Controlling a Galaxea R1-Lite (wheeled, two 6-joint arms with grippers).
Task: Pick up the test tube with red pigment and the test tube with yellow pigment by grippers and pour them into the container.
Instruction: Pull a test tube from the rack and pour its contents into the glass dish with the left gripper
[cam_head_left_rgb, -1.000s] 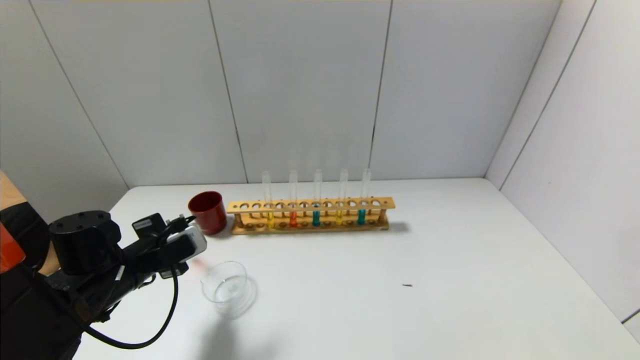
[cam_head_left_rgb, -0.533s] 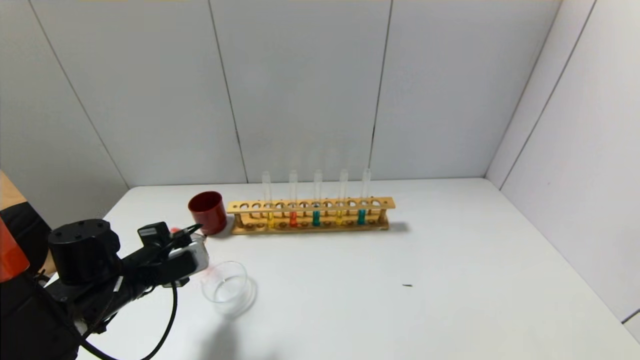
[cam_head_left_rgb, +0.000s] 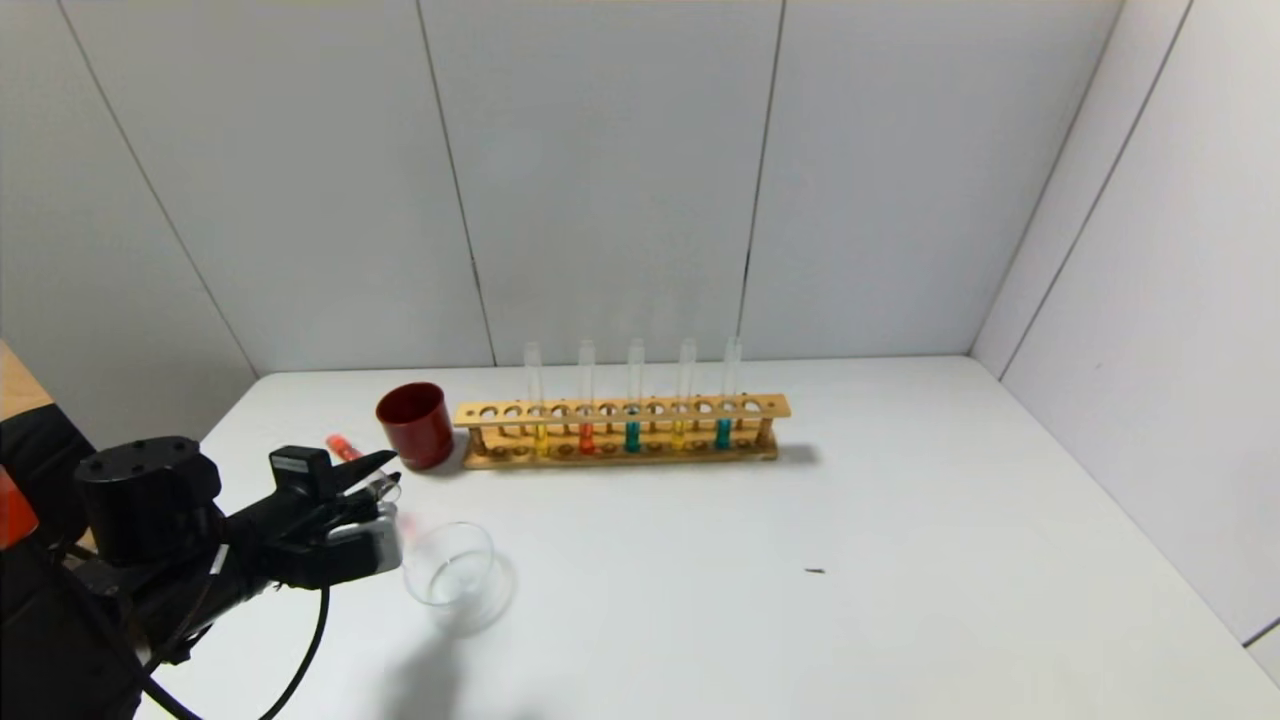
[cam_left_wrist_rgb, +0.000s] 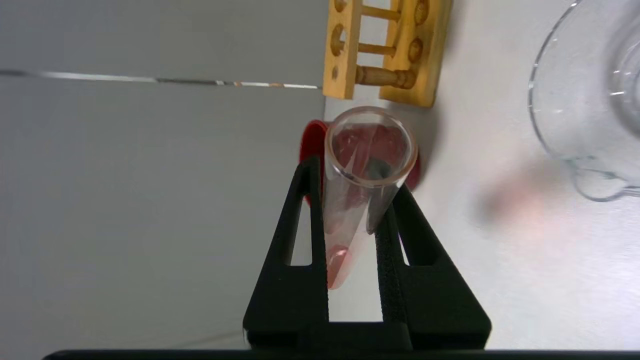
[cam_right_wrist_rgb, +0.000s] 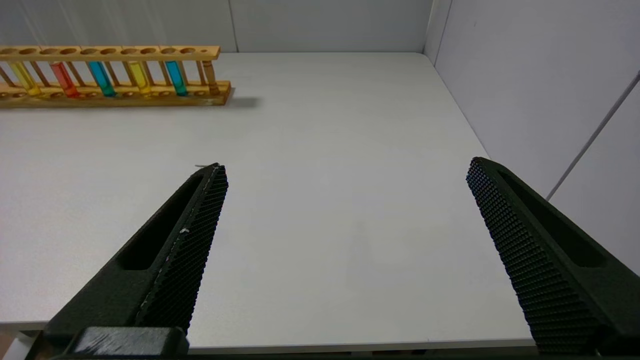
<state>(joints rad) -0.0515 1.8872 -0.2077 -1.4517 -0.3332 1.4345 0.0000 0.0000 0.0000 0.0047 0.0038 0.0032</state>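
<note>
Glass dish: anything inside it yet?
The glass dish looks clear and empty. The red tube, tilted in the left gripper beside it, keeps some red liquid.

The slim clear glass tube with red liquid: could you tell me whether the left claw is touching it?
Touching. The left wrist view shows the left claw shut on the slim clear glass tube, both black fingers pressed against its sides.

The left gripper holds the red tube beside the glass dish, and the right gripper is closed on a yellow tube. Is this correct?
Not quite. The right gripper is open and empty, as the right wrist view shows. The left gripper does hold the red tube beside the glass dish.
</note>
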